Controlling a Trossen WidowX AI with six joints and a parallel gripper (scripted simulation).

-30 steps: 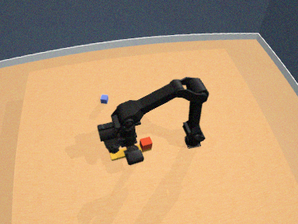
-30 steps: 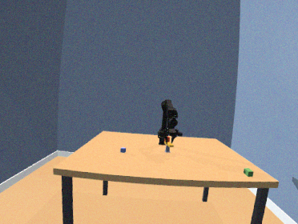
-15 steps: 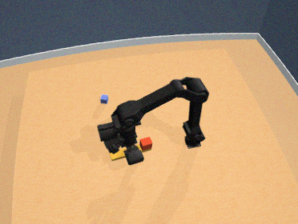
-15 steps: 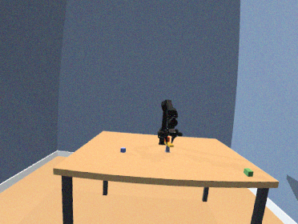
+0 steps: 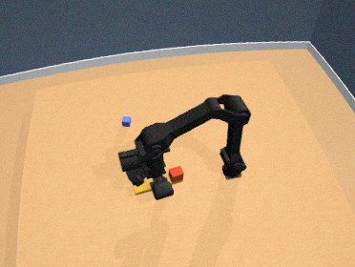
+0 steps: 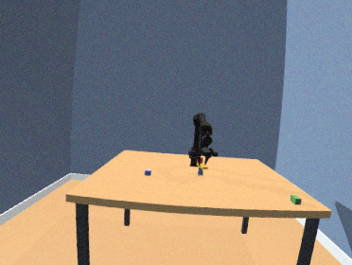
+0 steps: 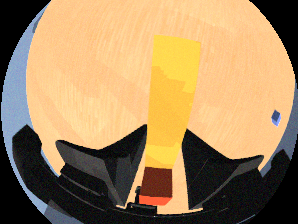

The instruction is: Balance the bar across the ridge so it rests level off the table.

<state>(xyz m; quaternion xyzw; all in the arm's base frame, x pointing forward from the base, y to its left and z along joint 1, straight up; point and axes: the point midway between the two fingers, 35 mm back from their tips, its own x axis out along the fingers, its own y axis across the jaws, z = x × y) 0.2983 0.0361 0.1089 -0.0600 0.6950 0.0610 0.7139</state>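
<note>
The yellow bar (image 5: 142, 189) (image 6: 203, 167) (image 7: 172, 100) runs lengthwise between the fingers, with a red block (image 5: 176, 174) (image 6: 201, 160) (image 7: 156, 182) at its end nearer the arm base. My gripper (image 5: 150, 183) (image 6: 202, 165) (image 7: 165, 129) is shut on the bar near the end by the red block. A small grey ridge (image 6: 201, 172) shows just below and in front of the bar in the exterior view; it is hidden in the other views. I cannot tell whether the bar touches the ridge or is exactly level.
A small blue cube (image 5: 126, 121) (image 6: 148, 172) (image 7: 276, 118) lies on the table (image 6: 189, 196), off to one side of the bar. A green block (image 6: 295, 199) lies near the table's front right corner in the exterior view. The arm's base (image 5: 234, 167) stands beyond the red block.
</note>
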